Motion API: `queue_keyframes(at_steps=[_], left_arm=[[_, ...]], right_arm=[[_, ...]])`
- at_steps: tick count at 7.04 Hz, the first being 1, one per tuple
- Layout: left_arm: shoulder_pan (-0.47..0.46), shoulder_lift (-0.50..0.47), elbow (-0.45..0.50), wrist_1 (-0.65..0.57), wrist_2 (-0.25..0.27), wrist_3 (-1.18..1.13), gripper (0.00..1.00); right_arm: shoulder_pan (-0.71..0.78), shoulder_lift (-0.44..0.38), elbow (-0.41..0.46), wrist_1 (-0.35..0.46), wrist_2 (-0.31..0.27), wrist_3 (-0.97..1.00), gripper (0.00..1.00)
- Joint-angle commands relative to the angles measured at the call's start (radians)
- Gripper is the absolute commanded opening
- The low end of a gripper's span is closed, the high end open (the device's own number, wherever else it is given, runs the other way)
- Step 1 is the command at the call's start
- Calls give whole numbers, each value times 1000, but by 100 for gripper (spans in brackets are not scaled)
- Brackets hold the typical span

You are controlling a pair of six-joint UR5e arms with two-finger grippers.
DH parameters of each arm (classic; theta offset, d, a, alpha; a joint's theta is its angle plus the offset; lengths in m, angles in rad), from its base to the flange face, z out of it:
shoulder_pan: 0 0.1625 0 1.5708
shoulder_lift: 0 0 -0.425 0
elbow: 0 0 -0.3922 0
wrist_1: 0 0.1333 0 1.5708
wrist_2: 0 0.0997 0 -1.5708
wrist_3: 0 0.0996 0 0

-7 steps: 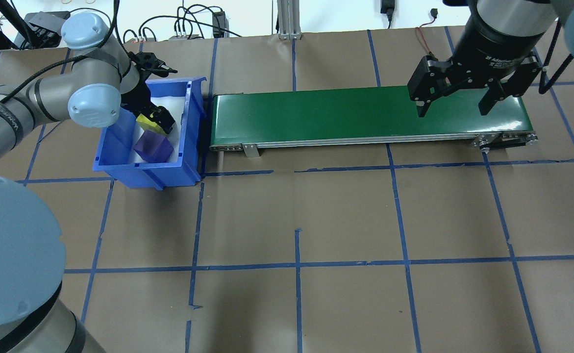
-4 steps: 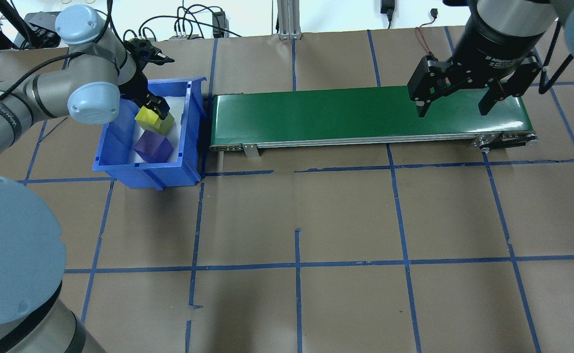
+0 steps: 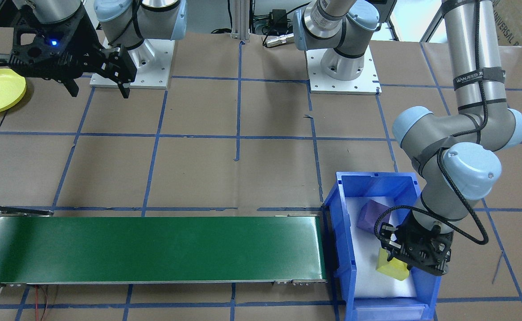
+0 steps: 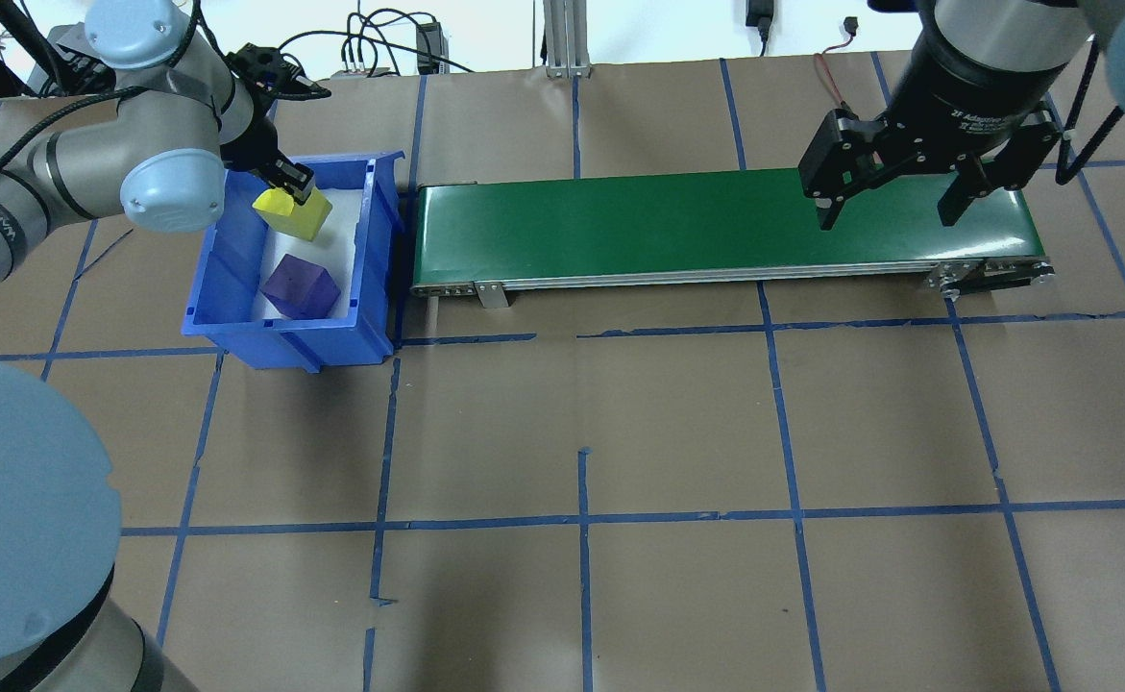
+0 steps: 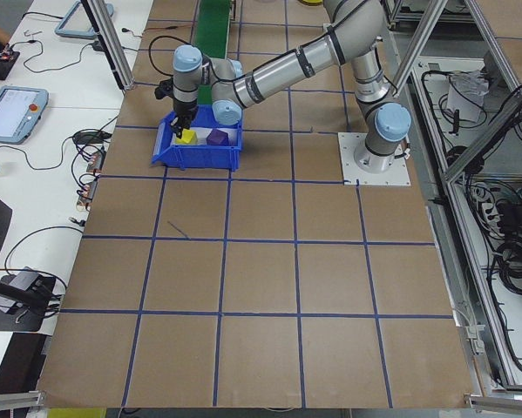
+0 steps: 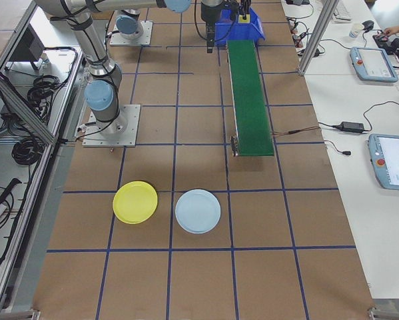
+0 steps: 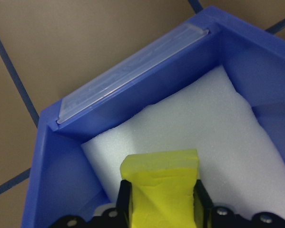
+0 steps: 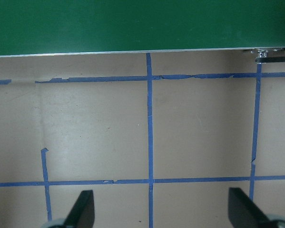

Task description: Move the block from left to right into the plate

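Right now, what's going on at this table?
The left gripper has its jaws shut on a yellow foam block, holding it inside the blue plastic bin, where a purple block lies on white foam padding. The right gripper hangs with its jaws open over the bare table beside the green conveyor belt. The round yellow plastic plate sits empty beside a light blue plate.
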Motion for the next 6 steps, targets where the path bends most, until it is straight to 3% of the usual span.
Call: queue_keyframes(at_steps=[1,3,5,6], left_arm=[[-1,94,6,-55,-2,-17,33],[-10,205,7,-137,-11,-21,33],[-55,264,33,-213,-183,-75,33],[-116,273,44,-214,-183,-130,33]], right_arm=[[0,0,0,0,0,-2,100],[0,0,0,0,0,0,100],[0,0,0,0,0,-2,100],[0,0,0,0,0,-2,100]])
